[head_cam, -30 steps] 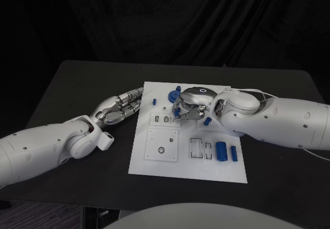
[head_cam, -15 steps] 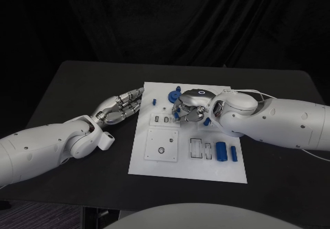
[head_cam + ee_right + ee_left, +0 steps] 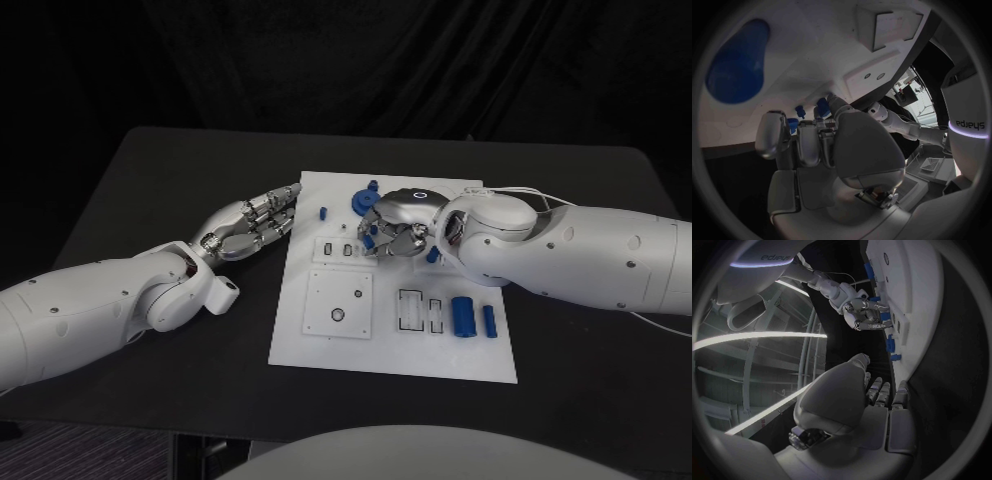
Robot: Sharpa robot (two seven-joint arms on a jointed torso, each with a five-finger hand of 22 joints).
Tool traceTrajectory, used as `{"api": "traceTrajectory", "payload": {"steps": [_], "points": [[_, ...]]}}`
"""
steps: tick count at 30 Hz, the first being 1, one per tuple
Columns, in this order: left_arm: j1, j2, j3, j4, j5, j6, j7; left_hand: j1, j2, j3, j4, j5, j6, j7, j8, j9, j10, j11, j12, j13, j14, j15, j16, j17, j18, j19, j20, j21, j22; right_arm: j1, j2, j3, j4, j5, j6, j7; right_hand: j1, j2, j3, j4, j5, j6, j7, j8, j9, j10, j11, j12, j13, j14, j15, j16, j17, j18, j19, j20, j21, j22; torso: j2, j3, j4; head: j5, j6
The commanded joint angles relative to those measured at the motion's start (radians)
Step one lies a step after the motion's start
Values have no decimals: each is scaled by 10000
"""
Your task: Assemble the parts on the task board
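Head view puts the white task board (image 3: 389,340) at the centre of the frame on the black table (image 3: 159,170). The right hand (image 3: 397,222) hangs over the board's upper middle, its fingers curled down among small blue parts (image 3: 369,238); whether it pinches one I cannot tell. Right wrist view shows those fingers (image 3: 807,145) close together with blue pieces (image 3: 822,106) at their tips, and a large blue part (image 3: 736,62) on the board at upper left. The left hand (image 3: 257,225) rests at the board's left edge, left of centre in the frame, fingers straight, side by side, holding nothing. Two blue cylinders (image 3: 464,316) lie at the board's lower right beside empty slots (image 3: 413,310).
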Motion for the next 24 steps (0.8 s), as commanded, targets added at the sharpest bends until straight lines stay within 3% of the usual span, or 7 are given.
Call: {"api": "traceTrajectory", "payload": {"steps": [1, 6, 9, 12, 17, 22, 24], "points": [[-14, 23, 6, 11, 9, 126, 999, -67, 25, 56, -8, -1, -2, 80, 17, 9, 21, 58, -25, -4, -4, 93, -3, -6, 181, 19, 67, 48, 3, -52, 14, -14, -6, -22, 268, -145, -7, -84, -96, 9, -116, -192, -24, -123, -126, 740, -29, -51, 2405, 360, 14, -61, 723, 160, -45, -59, -60, 1298, 2, 1, 1, -2, 5], [-14, 14, 6, 9, 9, 116, 1005, -67, 25, 56, -8, -1, -2, 80, 17, 9, 21, 58, -25, -4, -4, 93, -3, -6, 181, 19, 67, 48, 3, -55, 0, -14, -3, -22, 217, -71, -64, -175, -254, 51, -427, -697, -90, -336, -411, 957, -84, 117, 2577, 687, -33, 831, 1552, -14, 353, -106, 720, 1626, -1, 3, -8, 32, -18], [-15, 10, 6, 12, 9, 102, 1015, -67, 29, 62, -11, 0, -7, 83, 16, 8, 16, 57, -30, -5, -8, 93, -5, -7, 181, 17, 67, 46, 2, -56, -21, -14, 8, -22, 74, 25, -133, -336, -395, 202, -747, -1608, -208, -386, -841, 1026, -169, 170, 2633, 893, -95, 1479, 2169, -125, 595, -163, 1255, 1867, -1, 8, -7, 34, -23], [-15, -3, 6, 13, 9, 31, 1090, -67, 29, 62, -11, 0, -7, 83, 16, 8, 16, 57, -30, -5, -8, 93, -5, -7, 181, 17, 67, 46, 2, -55, -59, -14, 17, -22, -223, 237, -158, -564, -413, 538, -881, -2610, -272, -426, -1377, 1026, -226, 170, 2633, 1046, -134, 1953, 2627, -219, 778, -205, 1694, 2060, -1, 9, -2, 55, -9], [-15, -18, 7, 14, 9, -497, 1591, -116, -73, 115, -4, -13, 513, 258, 143, 69, 297, -109, 337, 59, 109, -43, 44, 35, 201, 167, -8, 134, 53, -45, -227, -5, 130, -22, -1203, 837, 7, -1229, -391, 1776, -985, -4229, -544, -554, -2233, 1026, -435, 170, 2633, 1049, -308, 1960, 2634, -262, 846, -354, 1921, 2158, 0, 8, -5, 61, -24], [-8, -97, 9, 130, 9, -989, 1838, -181, -195, 77, 123, -85, 823, 359, 213, 95, 441, -234, 529, 83, 135, -145, 49, 39, 197, 222, -58, 166, 67, 45, -480, 21, 364, -22, -2244, 1289, 19, -1122, -349, 1806, -972, -4031, -518, -521, -2198, 1026, -427, 170, 2633, 1049, -304, 1960, 2634, -263, 846, -363, 1929, 2159, -4, 10, -18, 91, 50], [8, -148, 11, 210, 9, -1165, 1860, -189, -216, 70, 147, -94, 870, 392, 223, 98, 456, -257, 555, 86, 142, -155, 50, 41, 196, 234, -58, 173, 70, 133, -616, 28, 475, -22, -2589, 1431, 47, -1002, -300, 1788, -966, -3760, -495, -465, -2147, 1026, -411, 170, 2633, 1049, -294, 1960, 2634, -268, 851, -361, 1946, 2163, -8, 8, -22, 116, 180]]}}
